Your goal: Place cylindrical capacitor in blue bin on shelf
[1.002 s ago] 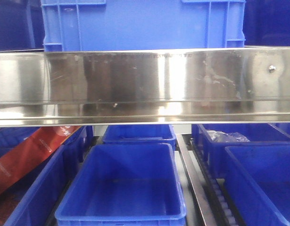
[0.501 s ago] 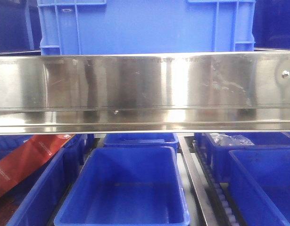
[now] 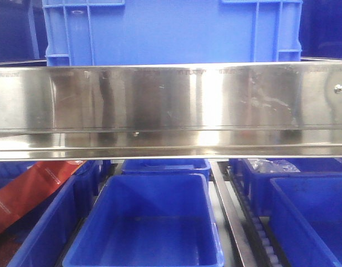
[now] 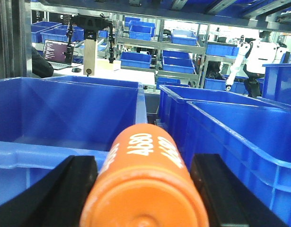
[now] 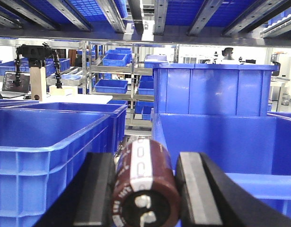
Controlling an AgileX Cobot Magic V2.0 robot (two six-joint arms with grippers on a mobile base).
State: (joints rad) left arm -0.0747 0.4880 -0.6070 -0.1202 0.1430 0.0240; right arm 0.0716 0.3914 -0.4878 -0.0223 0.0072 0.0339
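The shelf rail has dropped lower in the front view and steadied, so I judge approach done; my right claw clamps the capacitor at bottom centre, outside any blue bin, and my left claw clamps an orange cylinder.

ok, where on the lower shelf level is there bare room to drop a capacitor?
Centre bin: floor bare, open between the steel front rail above and the roller track on its right. Front right bin looks bare too, though partly cut off. Crowded: a red pack lies across the left bins; the rear right bin holds a clear bag.
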